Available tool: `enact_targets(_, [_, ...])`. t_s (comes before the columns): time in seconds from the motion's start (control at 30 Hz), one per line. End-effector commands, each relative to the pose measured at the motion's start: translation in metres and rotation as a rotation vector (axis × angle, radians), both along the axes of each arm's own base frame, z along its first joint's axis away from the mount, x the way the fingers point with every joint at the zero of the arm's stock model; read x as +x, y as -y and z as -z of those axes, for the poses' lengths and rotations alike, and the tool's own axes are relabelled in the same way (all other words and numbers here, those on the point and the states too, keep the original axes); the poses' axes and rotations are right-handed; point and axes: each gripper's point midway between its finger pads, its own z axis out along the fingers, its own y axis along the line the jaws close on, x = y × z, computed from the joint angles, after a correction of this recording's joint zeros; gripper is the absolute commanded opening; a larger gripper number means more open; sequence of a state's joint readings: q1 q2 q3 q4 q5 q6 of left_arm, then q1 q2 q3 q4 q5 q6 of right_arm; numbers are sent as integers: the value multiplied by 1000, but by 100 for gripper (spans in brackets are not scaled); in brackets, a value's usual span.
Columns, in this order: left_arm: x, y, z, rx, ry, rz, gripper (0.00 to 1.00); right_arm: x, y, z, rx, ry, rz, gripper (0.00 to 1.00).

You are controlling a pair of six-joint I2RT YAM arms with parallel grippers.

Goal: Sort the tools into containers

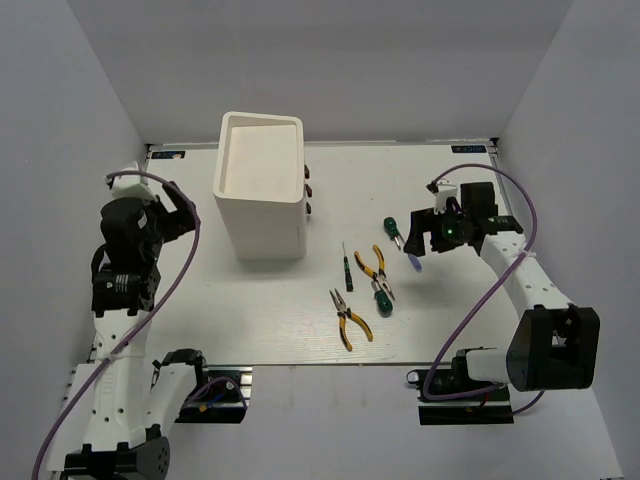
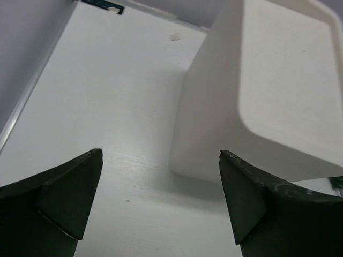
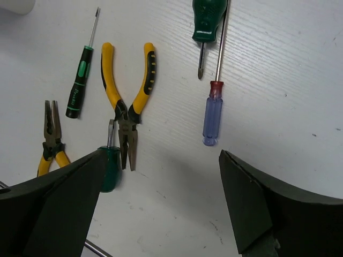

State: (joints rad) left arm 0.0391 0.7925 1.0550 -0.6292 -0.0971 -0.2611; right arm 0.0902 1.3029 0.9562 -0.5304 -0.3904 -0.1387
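Observation:
The tools lie in a loose group on the table, right of the tall white box (image 1: 260, 190). Two yellow-handled pliers (image 3: 127, 101) (image 3: 51, 139), a thin dark-green screwdriver (image 3: 79, 85), two stubby green screwdrivers (image 3: 206, 24) (image 3: 110, 163) and a blue-handled screwdriver (image 3: 213, 115) rest flat, none of them held. Dark knobs (image 1: 308, 190) of the containers show on the box's right side. My right gripper (image 3: 161, 155) hovers open just past the blue handle, nothing between its fingers. At the box's left side, my left gripper (image 2: 161, 154) is open and empty.
White enclosure walls close in the table at the left, right and back. The box's rimmed top (image 2: 289, 80) fills the upper right of the left wrist view. Purple cables loop off both arms.

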Motion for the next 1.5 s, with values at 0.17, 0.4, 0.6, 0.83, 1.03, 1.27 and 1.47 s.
enact_targets(0.17, [59,40,-26,-56,13,236,3,19,-45,-49,144,244,-403,46])
enact_targets(0.4, [115,57,-51,-90,65,319,65,76,-106,-106,454,493,-706,45])
enact_targets(0.6, [153,77,-27,-172,14,414,100,132,-165,-103,491,545,-839,89])
enact_targets(0.83, [175,81,-15,-184,-26,445,100,208,-237,-83,435,686,-787,83])
enact_targets(1.03, [178,86,-6,-203,-54,474,97,225,-276,-102,455,779,-855,82])
enact_targets(1.27, [178,91,3,-220,-81,497,89,192,-276,-111,520,806,-958,79])
enact_targets(1.47, [179,91,11,-234,-100,492,83,176,-264,-100,544,768,-984,74])
